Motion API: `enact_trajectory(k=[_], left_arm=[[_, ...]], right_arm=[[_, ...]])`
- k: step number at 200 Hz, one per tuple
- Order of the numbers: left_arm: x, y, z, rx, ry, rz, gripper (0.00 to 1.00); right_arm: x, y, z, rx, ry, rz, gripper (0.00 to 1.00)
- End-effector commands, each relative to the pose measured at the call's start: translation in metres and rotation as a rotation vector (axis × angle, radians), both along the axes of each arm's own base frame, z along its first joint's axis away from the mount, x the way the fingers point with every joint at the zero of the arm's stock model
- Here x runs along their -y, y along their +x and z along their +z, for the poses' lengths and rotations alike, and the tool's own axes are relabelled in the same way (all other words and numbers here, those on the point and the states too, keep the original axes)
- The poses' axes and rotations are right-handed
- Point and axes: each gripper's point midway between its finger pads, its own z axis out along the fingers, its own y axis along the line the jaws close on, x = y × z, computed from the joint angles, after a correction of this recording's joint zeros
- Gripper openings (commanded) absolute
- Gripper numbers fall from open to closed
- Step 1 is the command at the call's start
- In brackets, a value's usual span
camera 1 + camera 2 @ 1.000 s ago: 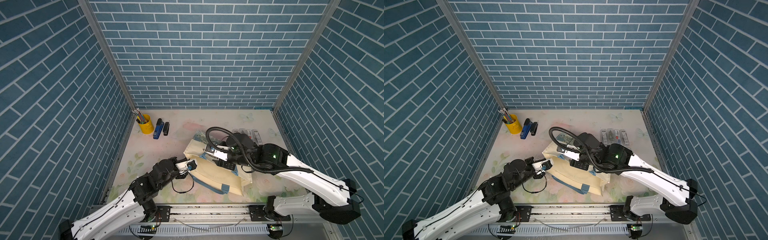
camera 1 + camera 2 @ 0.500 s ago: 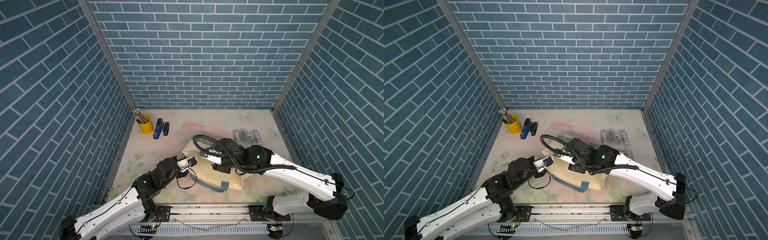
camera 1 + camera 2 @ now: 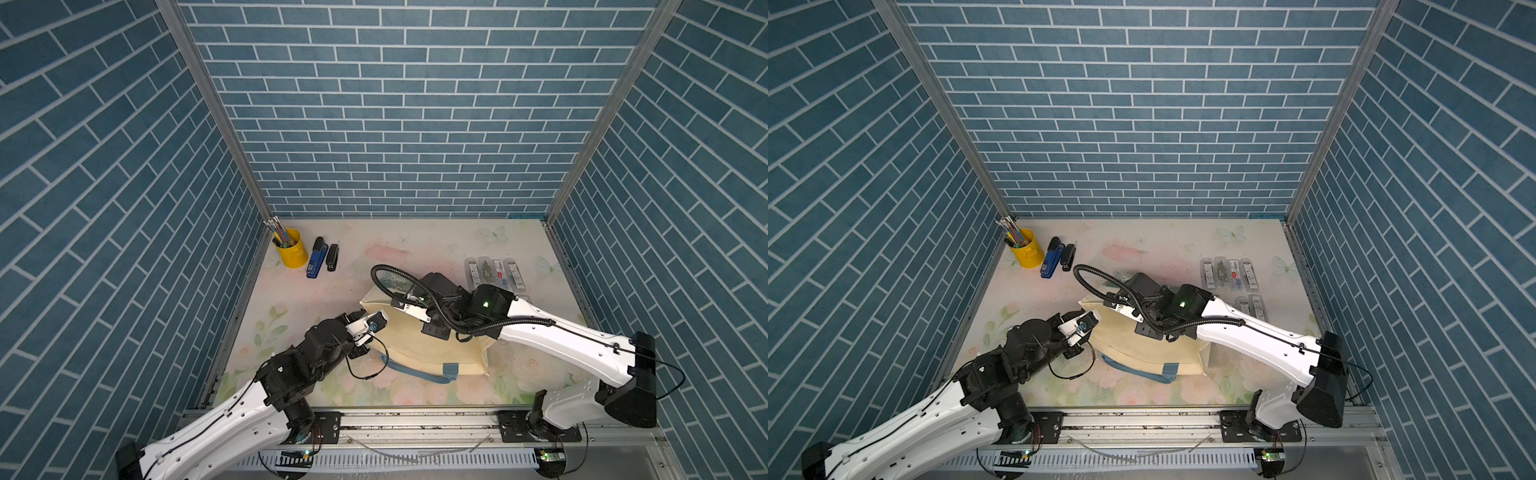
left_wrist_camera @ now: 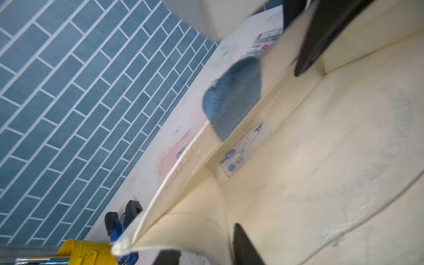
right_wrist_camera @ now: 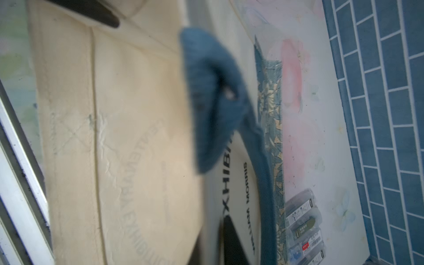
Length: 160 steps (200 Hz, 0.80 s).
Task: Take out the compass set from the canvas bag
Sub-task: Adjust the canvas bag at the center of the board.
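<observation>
Compass set [image 4: 244,149] in its clear case lies deep inside the canvas bag [image 3: 428,353], sideways on the desk [image 3: 332,299]; cream cloth, blue strap [image 3: 415,370], dark lettering; right hand [image 5: 220,247] clenched on the upper lip, left hand [image 4: 203,238] released, jaws astride the lower; two staplers lie between the bag and the pen-filled yellow cup [image 3: 293,255].

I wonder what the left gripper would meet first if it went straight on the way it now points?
Probably the inside of the canvas bag: the left gripper points into its open mouth. The clear packet deeper inside seems next, though depth is unclear.
</observation>
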Motion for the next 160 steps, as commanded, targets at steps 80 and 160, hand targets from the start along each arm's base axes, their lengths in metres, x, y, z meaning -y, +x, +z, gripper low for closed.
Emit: enact_trajectory(k=[80,160], left_arm=[[0.003,-0.003,0.055,-0.048,0.076,-0.032,0.89],[0.015,0.018,0.073,-0.046,0.045,-0.092,0.91]], right_arm=[[-0.031,0.037,0.046,-0.001,0.181,0.069,0.00],[-0.036,0.038,0.074,0.075,0.255,0.146,0.00]])
